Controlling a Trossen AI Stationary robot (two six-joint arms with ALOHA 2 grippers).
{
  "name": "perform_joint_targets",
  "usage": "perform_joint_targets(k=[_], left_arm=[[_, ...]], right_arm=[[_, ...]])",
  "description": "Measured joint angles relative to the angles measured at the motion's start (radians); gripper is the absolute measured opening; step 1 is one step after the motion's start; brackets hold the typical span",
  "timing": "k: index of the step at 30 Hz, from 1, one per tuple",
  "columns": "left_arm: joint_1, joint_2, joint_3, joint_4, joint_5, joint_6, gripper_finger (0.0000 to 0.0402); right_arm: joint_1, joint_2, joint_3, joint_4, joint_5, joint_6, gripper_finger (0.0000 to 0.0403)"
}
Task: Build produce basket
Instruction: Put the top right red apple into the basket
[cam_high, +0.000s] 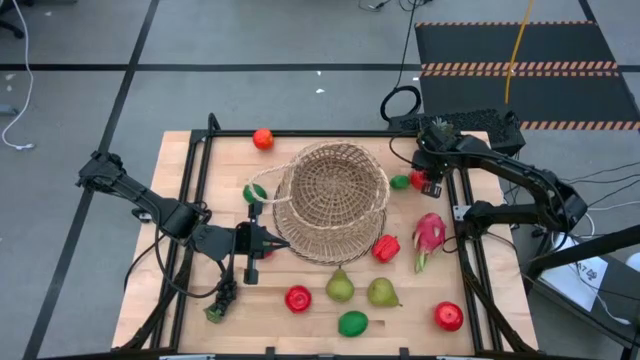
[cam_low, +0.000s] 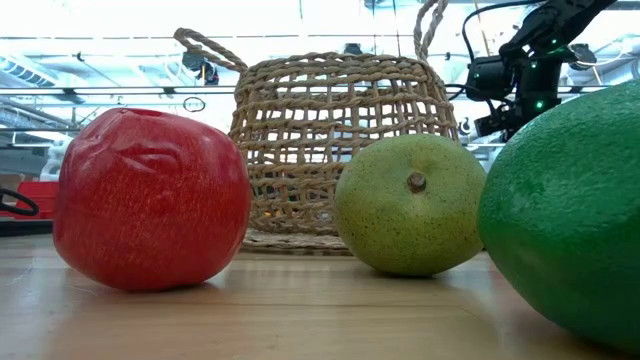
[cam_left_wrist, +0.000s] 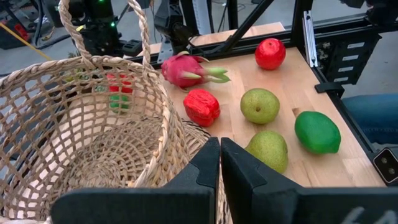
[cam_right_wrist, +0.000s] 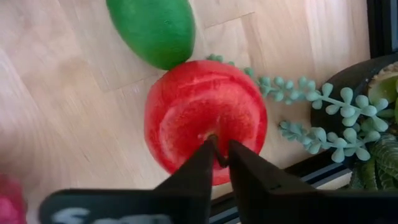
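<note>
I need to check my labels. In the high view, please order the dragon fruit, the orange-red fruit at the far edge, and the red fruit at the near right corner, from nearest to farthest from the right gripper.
1. Dragon fruit, right side, nearest to the right gripper.
2. Red fruit, near right corner.
3. Orange-red fruit, far edge, left of the basket.

Tan wicker basket (cam_high: 330, 200) standing upright mid-table, red, green and pink toy produce (cam_high: 340, 287) scattered around it.

Bright, even light with soft shadows; backlit glare behind the basket (cam_low: 340, 140), probably from windows; nearest lime (cam_low: 570, 210) blurred.
</note>
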Motion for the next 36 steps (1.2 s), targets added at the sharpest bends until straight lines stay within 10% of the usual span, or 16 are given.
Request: perform_joint_targets(k=[18, 36], left_arm=[[0.0, 0.0, 0.0, 0.048, 0.0, 0.025, 0.0019], [0.001, 0.0, 0.0, 0.061, -0.009, 0.027, 0.0019]], right_arm=[[0.193, -0.029, 0.193, -0.218, 0.082, 0.404, 0.0006], [0.783, -0.046, 0.507, -0.508, 0.078, 0.941, 0.0006]])
